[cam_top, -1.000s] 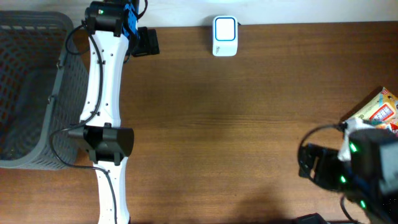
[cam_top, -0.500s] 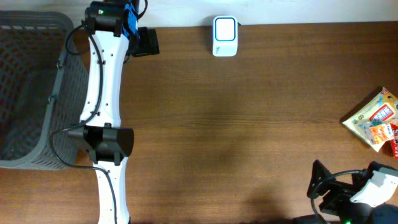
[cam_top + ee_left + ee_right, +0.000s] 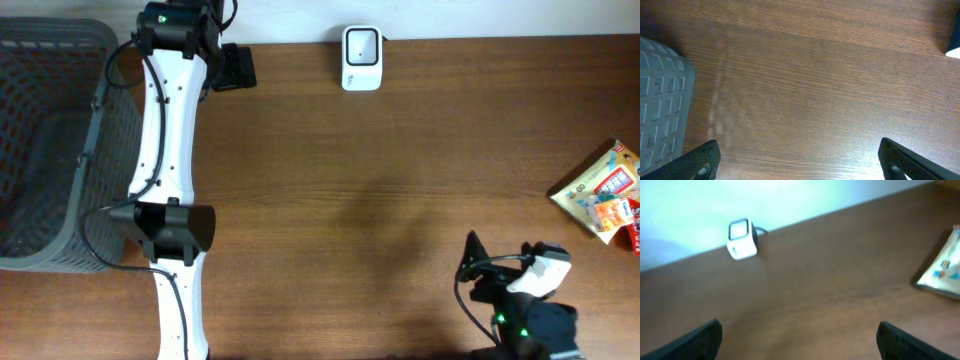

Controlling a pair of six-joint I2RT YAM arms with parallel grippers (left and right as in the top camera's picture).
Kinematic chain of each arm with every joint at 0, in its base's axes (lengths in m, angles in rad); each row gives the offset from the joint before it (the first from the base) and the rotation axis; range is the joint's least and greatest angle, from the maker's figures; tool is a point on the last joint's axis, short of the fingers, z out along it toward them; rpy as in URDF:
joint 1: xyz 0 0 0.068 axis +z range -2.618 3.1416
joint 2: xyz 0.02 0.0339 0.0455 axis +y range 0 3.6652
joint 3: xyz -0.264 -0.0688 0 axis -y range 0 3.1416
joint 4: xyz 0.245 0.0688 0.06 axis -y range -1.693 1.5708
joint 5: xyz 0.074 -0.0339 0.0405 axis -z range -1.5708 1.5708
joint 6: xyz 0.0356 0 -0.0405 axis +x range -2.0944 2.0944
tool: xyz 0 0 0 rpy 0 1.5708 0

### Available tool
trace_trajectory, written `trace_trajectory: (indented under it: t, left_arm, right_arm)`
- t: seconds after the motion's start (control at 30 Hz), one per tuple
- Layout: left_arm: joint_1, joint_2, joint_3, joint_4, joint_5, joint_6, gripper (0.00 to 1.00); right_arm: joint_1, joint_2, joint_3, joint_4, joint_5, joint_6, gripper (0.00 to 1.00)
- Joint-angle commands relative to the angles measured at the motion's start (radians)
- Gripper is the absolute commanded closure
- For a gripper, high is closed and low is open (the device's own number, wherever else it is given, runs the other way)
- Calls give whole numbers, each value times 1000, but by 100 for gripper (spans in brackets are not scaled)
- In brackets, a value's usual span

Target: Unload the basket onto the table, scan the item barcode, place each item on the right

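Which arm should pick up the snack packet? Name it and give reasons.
Right. The snack packet lies far right, near the open right pincer, whose camera sees it. The left pincer sits far off, near the basket.
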Motion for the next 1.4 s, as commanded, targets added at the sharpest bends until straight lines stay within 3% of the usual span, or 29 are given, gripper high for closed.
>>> trace_trajectory:
  t: [0.0,0.13,0.47,0.8,1.13,1.37]
  left_arm:
    - [0,-9,4,-2,-11,8,1]
    - [2,-9,4,-2,-11,8,1]
    - [2,-9,4,-2,-11,8,1]
    - [2,-9,4,-2,-11,8,1]
    - [2,-9,4,-2,-11,8,1]
    - [2,-9,4,-2,-11,8,1]
  right_arm:
    - [-5,-13,-88,120,11,-10,2]
    - [-5,-13,-158,249,11,-10,2]
    - [-68,-13,-237,310,-101,-48,2]
    - [-68,-13,-335,532,-101,-47,2]
    - [-68,-13,-338,534,-90,-61,2]
    - [-68,-13,-338,529,-171,-224,2]
